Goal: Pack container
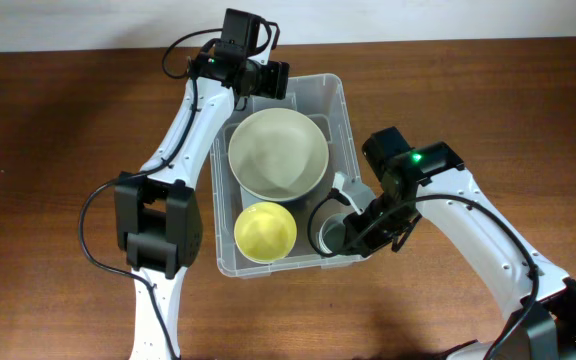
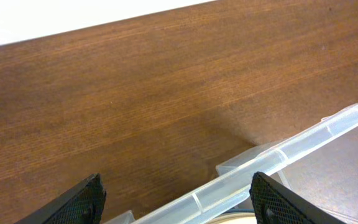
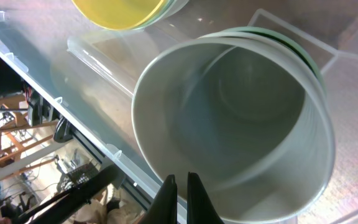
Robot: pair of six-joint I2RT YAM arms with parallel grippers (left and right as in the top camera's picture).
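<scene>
The clear plastic container (image 1: pixel 347 112) lies mid-table and holds a large pale bowl (image 1: pixel 278 152) and a yellow bowl (image 1: pixel 265 231). My right gripper (image 1: pixel 353 225) is shut on the rim of a pale cup (image 1: pixel 326 232) at the container's near right corner. In the right wrist view the fingers (image 3: pixel 180 183) pinch the cup's (image 3: pixel 241 106) wall, with the yellow bowl (image 3: pixel 120 12) beyond. My left gripper (image 1: pixel 258 85) is open over the container's far left rim. In the left wrist view its fingers (image 2: pixel 176 199) straddle that rim (image 2: pixel 278 158) without touching it.
Brown wooden table (image 1: pixel 58 130) surrounds the container. A green-edged rim shows just behind the cup in the right wrist view (image 3: pixel 297 53). The large bowl's edge peeks in at the bottom of the left wrist view (image 2: pixel 229 219).
</scene>
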